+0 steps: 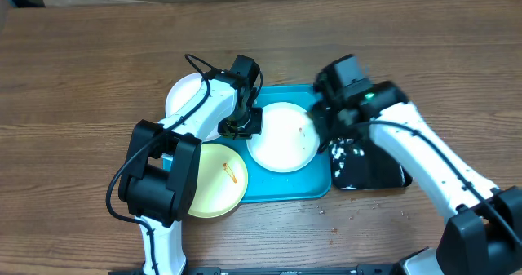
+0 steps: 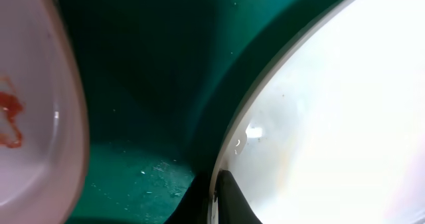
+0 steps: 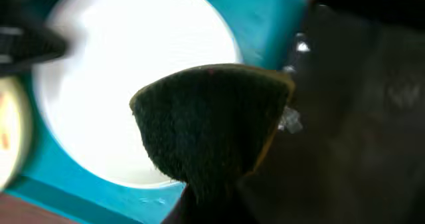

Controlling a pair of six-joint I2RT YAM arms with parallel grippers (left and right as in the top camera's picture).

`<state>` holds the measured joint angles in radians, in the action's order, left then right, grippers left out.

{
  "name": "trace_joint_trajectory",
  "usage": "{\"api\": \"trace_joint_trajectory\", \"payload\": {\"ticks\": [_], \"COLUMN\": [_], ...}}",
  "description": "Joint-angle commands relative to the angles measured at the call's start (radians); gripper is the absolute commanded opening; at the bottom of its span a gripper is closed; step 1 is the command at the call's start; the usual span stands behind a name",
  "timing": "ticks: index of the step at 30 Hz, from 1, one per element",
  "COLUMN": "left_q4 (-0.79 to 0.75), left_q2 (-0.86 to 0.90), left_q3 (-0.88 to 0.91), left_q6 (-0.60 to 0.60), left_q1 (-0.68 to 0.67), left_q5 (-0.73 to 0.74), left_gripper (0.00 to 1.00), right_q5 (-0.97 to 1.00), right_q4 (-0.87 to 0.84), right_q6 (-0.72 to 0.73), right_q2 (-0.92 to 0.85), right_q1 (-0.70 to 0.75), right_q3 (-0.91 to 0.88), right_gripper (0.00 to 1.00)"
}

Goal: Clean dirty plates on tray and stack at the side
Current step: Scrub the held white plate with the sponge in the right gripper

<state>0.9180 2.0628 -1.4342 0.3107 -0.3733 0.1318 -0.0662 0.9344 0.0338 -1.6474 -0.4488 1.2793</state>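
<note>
The turquoise tray [image 1: 285, 189] lies at the table's middle. A white plate [image 1: 281, 140] with a small reddish mark lies in it. My left gripper [image 1: 242, 126] is shut on this plate's left rim; the left wrist view shows the fingers [image 2: 216, 199] pinching the rim of the plate [image 2: 332, 104]. A second white plate [image 1: 184, 98] with a red smear [image 2: 10, 117] sits at the tray's upper left. The pale yellow-green plate [image 1: 214, 179] overlaps the tray's lower left edge. My right gripper [image 1: 328, 128] is shut on a dark green sponge [image 3: 212, 117], held over the white plate's right rim [image 3: 133, 71].
A narrow glossy black tray [image 1: 371, 165] with white specks lies just right of the turquoise tray and also shows in the right wrist view [image 3: 365, 117]. Small crumbs are scattered on the wooden table [image 1: 81, 79] near the front right.
</note>
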Motion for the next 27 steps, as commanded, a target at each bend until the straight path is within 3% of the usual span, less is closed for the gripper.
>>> {"api": "trace_joint_trajectory", "payload": {"ticks": [1, 5, 19, 20, 21, 22, 23, 24, 27], "left_q4": [0.002, 0.008, 0.013, 0.013, 0.012, 0.012, 0.013, 0.013, 0.014], "left_q2": [0.016, 0.016, 0.016, 0.016, 0.016, 0.016, 0.016, 0.016, 0.016], "left_q3": [0.009, 0.009, 0.009, 0.009, 0.009, 0.009, 0.009, 0.009, 0.009], "left_q6": [-0.021, -0.046, -0.045, -0.045, -0.045, -0.045, -0.045, -0.045, -0.045], "left_q1": [0.002, 0.002, 0.002, 0.002, 0.002, 0.002, 0.002, 0.002, 0.002], "left_q5": [-0.121, -0.121, -0.120, -0.120, -0.120, -0.120, -0.120, -0.120, -0.113], "left_gripper": [0.04, 0.04, 0.04, 0.04, 0.04, 0.04, 0.04, 0.04, 0.04], "right_q5": [0.068, 0.073, 0.066, 0.069, 0.073, 0.073, 0.074, 0.079, 0.122], "right_q4": [-0.056, -0.177, -0.327, -0.342, -0.353, -0.362, -0.366, -0.367, -0.367], "right_q6": [0.003, 0.003, -0.041, -0.043, -0.043, -0.043, -0.043, -0.043, -0.043], "right_q2": [0.013, -0.016, -0.222, -0.223, -0.223, -0.223, -0.223, -0.223, -0.224], "right_q1": [-0.043, -0.067, -0.069, -0.069, -0.069, -0.069, -0.069, -0.069, -0.069], "right_q3": [-0.008, -0.060, -0.084, -0.084, -0.084, -0.084, -0.084, -0.084, -0.084], "right_gripper": [0.04, 0.04, 0.04, 0.09, 0.22, 0.42, 0.57, 0.62, 0.64]}}
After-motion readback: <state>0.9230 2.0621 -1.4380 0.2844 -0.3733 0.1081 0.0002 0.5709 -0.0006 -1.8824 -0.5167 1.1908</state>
